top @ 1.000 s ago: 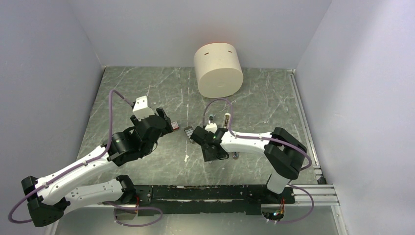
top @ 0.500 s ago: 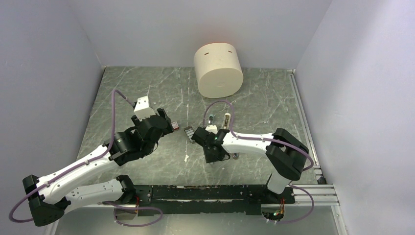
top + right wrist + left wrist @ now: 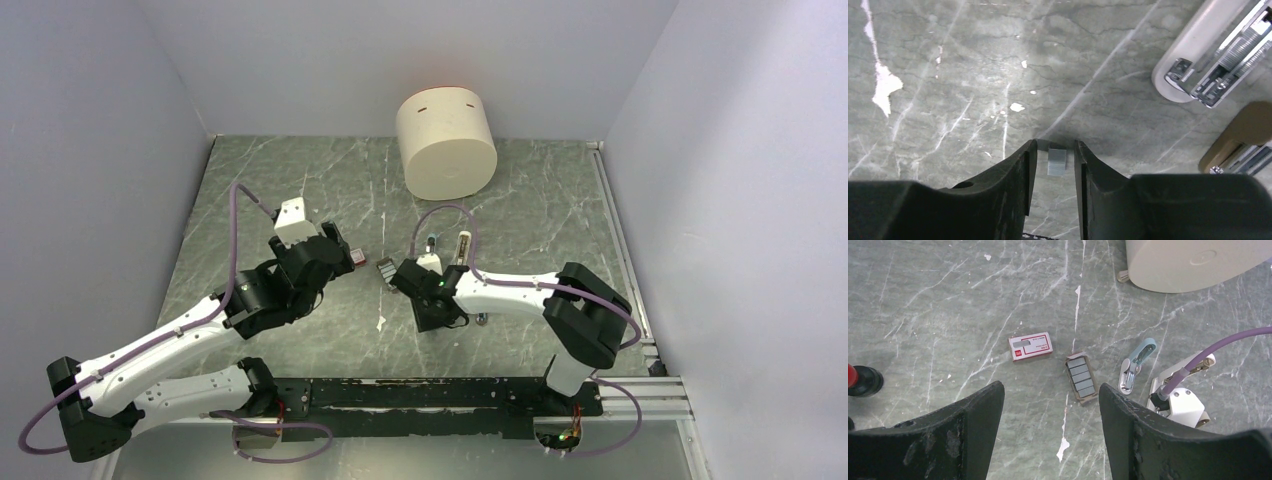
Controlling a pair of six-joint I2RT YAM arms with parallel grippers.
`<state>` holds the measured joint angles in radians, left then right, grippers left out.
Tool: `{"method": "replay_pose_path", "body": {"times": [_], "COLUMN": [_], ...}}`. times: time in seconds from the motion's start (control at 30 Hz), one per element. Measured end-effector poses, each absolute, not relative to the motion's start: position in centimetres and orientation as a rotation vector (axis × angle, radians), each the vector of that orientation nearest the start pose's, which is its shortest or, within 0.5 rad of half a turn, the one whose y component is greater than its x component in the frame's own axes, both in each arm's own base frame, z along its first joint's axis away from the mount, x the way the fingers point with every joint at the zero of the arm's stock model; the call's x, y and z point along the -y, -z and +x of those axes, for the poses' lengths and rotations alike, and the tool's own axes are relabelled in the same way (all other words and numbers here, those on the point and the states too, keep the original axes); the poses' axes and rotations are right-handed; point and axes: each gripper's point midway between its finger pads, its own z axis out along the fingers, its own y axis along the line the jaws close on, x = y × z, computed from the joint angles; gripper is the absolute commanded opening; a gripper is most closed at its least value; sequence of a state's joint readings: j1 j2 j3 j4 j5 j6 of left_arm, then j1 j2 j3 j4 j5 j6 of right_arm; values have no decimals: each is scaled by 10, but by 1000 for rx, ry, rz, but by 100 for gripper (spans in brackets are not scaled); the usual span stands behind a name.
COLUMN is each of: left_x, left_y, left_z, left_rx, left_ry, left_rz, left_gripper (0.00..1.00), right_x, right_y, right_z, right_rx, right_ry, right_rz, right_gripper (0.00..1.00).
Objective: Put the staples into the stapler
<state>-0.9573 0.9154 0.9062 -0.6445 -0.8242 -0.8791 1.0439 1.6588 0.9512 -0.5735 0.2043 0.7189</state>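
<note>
The staples' red-and-white box (image 3: 1030, 346) lies on the marble table, with a brown tray of dark grey ridged staple blocks (image 3: 1081, 377) beside it. A single small staple block (image 3: 1057, 162) lies on the table between my right gripper's (image 3: 1055, 145) fingers, with a thin gap on each side. The jaws are narrowly open around it. The white stapler (image 3: 1208, 65) lies open at the upper right, metal rail showing; it also shows in the top view (image 3: 463, 246). My left gripper (image 3: 1050, 387) is wide open and empty, hovering above the box and tray.
A large cream cylinder (image 3: 447, 143) stands at the back. A pale blue piece (image 3: 1138, 365) lies right of the tray. A beige-grey piece (image 3: 1243, 135) lies by the stapler. A red-capped black knob (image 3: 860, 380) stands at the left.
My right wrist has shifted slightly to the left. The left arm has barely moved.
</note>
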Motion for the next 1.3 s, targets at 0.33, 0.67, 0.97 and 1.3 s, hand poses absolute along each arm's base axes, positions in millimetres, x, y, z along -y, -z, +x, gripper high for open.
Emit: {"method": "replay_pose_path", "body": {"times": [0.33, 0.67, 0.97, 1.3], "left_x": [151, 151, 154, 162], "left_y": [-227, -228, -227, -222], "left_z": [237, 237, 236, 239], "left_rx": [-1976, -1974, -1983, -1999], "left_ry": [247, 251, 267, 276], "left_rz": [-346, -347, -340, -326], "left_gripper": [74, 74, 74, 74], "right_x": [-255, -256, -243, -175], "right_y": [-12, -12, -32, -77], "right_z": [162, 160, 179, 225], "right_rx": [-2796, -2813, -2710, -2558], "right_ry": [-64, -53, 0, -66], "right_rz": [-281, -221, -212, -34], "right_gripper": [25, 17, 20, 21]}}
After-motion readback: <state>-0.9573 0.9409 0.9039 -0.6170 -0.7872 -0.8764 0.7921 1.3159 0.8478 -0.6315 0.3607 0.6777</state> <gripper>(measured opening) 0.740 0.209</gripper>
